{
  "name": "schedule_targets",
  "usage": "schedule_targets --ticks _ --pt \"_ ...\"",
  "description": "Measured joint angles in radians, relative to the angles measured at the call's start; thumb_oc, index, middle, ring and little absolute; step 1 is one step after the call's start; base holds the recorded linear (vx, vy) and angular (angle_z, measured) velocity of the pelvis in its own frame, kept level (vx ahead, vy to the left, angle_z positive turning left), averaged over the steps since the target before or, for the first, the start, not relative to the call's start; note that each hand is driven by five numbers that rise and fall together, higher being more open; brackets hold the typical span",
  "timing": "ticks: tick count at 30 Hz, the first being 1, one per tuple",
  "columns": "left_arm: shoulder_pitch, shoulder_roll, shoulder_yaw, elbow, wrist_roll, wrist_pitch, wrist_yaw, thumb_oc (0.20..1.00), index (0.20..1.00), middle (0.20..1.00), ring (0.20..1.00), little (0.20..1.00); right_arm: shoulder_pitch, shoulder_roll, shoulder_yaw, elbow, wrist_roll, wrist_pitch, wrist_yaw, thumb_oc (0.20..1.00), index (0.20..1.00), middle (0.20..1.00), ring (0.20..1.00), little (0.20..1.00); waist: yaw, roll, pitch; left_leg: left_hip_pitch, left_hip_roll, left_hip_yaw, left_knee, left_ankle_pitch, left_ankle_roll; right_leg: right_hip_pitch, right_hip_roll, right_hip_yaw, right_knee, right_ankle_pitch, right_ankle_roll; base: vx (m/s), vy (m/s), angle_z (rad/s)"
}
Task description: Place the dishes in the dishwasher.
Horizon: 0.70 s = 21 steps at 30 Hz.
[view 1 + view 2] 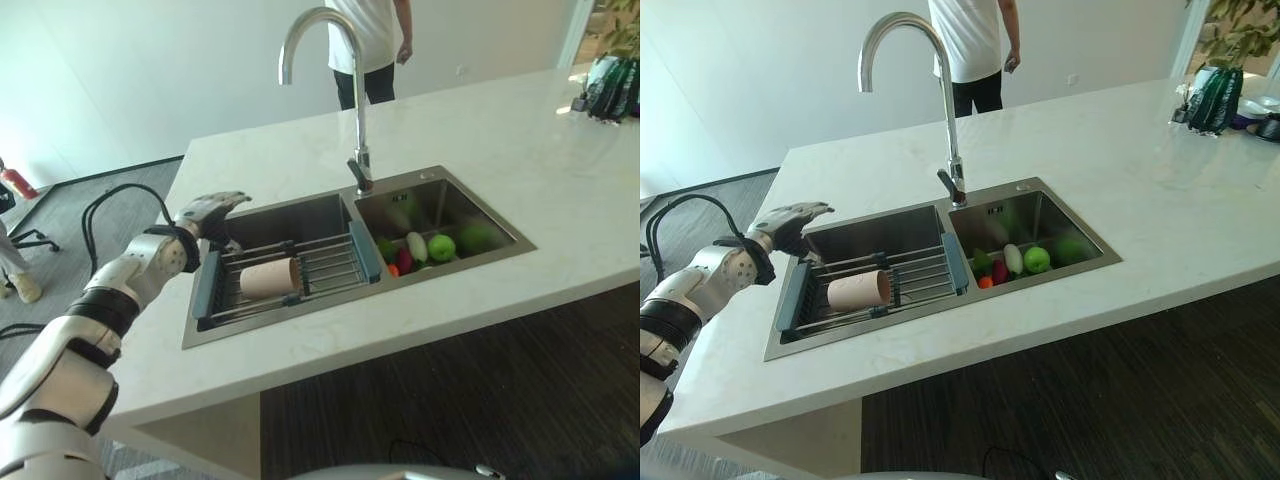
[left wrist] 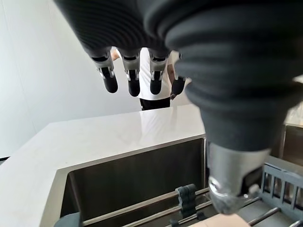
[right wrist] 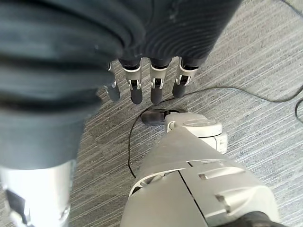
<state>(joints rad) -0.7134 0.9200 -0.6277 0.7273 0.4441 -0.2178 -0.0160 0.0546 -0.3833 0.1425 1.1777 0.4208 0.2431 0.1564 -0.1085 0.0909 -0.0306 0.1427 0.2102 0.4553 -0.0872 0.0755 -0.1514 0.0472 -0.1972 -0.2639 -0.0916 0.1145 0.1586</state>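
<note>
Left eye view shows a tan cup (image 1: 268, 278) lying on its side on the wire rack (image 1: 330, 265) across the left basin of the sink (image 1: 300, 215). The left hand (image 1: 208, 212) hovers by the basin's left rim, fingers straight and holding nothing. The right hand (image 3: 147, 85) hangs relaxed above the floor. The cup looks light, stiff and smooth, likely to roll; grasp it around the middle.
</note>
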Motion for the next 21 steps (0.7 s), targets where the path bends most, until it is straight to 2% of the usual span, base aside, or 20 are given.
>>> schedule_targets --ticks 21 --pt "0.007 -0.062 -0.007 0.032 0.005 0.003 -0.087 1.0 1.0 1.0 1.0 1.0 0.0 -0.003 0.0 0.0 -0.029 -0.013 -0.002 1.0 1.0 1.0 1.0 1.0 -0.003 -0.007 -0.007 0.012 0.003 0.022 0.0 -0.001 0.0 -0.002 -0.001 0.011 0.004 0.003 0.0 0.01 0.0 -0.01"
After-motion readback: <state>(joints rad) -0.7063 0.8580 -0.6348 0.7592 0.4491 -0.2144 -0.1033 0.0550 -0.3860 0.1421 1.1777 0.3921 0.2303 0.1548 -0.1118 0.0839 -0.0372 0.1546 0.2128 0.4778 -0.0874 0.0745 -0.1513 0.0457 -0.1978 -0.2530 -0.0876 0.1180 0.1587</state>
